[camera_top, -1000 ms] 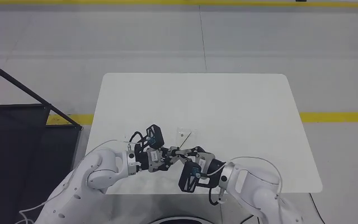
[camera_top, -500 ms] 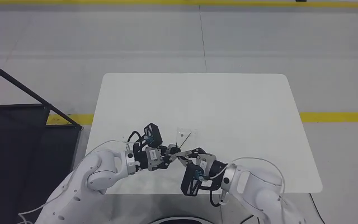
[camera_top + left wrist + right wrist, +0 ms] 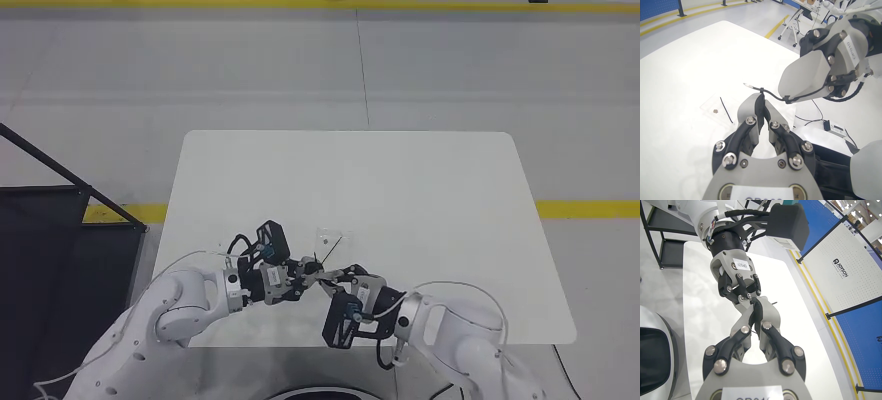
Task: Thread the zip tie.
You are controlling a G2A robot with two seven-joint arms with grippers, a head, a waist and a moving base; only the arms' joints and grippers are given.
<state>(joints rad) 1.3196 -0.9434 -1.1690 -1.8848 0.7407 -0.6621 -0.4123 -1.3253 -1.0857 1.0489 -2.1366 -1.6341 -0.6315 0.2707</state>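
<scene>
Right hand (image 3: 789,100) has edged away from left hand (image 3: 762,103), both clenched on zip tie (image 3: 770,93); tip pokes beyond left: threading likely underway.

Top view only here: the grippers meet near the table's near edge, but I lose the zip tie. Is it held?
Observer: Yes, the left gripper pinches the zip tie at its small black block.
Operator: And the right?
Observer: The right gripper is shut on it farther along.
Operator: Tip through yet?
Observer: The pointed tip pokes out past the block, so it looks threaded.
</scene>
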